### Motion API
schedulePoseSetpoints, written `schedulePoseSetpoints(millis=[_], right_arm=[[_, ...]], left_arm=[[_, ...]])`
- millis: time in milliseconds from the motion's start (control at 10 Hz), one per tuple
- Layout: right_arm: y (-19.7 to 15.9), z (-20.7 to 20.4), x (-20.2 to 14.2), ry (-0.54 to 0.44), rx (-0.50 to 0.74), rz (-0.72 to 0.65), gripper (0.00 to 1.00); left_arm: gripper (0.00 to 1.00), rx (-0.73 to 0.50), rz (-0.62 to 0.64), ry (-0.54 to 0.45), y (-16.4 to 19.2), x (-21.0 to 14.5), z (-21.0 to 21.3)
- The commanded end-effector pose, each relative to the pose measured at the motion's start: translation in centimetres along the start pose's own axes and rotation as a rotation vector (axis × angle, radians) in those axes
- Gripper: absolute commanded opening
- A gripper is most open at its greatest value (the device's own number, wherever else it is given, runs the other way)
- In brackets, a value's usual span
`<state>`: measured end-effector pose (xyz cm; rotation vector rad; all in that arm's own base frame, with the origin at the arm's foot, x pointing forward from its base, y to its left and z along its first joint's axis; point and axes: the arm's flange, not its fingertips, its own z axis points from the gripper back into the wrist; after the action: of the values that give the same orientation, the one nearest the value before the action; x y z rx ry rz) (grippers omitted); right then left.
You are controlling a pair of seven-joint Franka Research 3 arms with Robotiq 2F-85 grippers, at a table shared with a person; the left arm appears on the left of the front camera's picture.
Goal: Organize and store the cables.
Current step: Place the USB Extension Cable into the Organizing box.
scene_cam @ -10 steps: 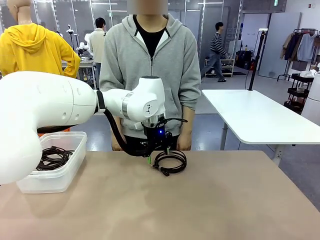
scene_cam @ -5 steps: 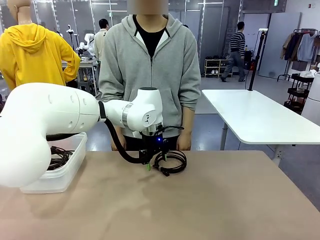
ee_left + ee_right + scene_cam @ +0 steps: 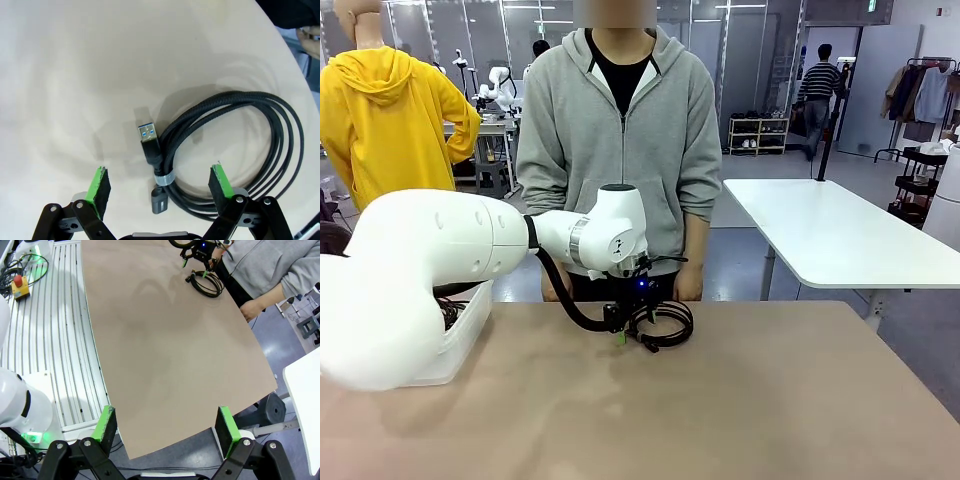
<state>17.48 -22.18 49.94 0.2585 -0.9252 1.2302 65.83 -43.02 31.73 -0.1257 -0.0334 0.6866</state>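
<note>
Left claw (image 3: pixel 160 187) wide over coiled cable (image 3: pixel 235 150) near table's far edge; we risk pinching plug, unwinding coil.

The left arm (image 3: pixel 430 270) is glossy white with rounded joint housings and a thick black hose looping under its wrist, where a small blue light glows. Both grippers are black linkages with screws and bright green pads (image 3: pixel 98 186). The person (image 3: pixel 620 150) wears a grey zip hoodie over black.

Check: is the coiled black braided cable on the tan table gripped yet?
No. The left gripper is open, green pads straddling the coiled black braided cable.
</note>
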Motion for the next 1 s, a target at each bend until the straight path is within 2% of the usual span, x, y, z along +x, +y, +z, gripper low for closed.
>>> schedulePoseSetpoints(millis=[0,300,400,500,700,900], right_arm=[[0.02,0.05,0.13,-0.001,-0.01,0.005,1.0],[0.02,0.05,0.13,-0.001,-0.01,0.005,1.0],[0.02,0.05,0.13,-0.001,-0.01,0.005,1.0],[0.02,0.05,0.13,-0.001,-0.01,0.005,1.0],[0.02,0.05,0.13,-0.001,-0.01,0.005,1.0],[0.02,0.05,0.13,-0.001,-0.01,0.005,1.0]], left_arm=[[1.0,-0.009,0.042,0.017,-1.76,0.65,-0.05],[1.0,0.021,0.059,0.023,-2.08,0.81,-0.5],[0.81,0.022,0.055,0.02,-2.11,0.72,-0.45],[0.4,0.023,0.059,0.02,-2.16,0.76,-0.44],[0.0,0.029,0.062,0.023,-2.1,0.69,-0.51],[0.0,0.039,0.063,0.026,-2.13,0.67,-0.59]])
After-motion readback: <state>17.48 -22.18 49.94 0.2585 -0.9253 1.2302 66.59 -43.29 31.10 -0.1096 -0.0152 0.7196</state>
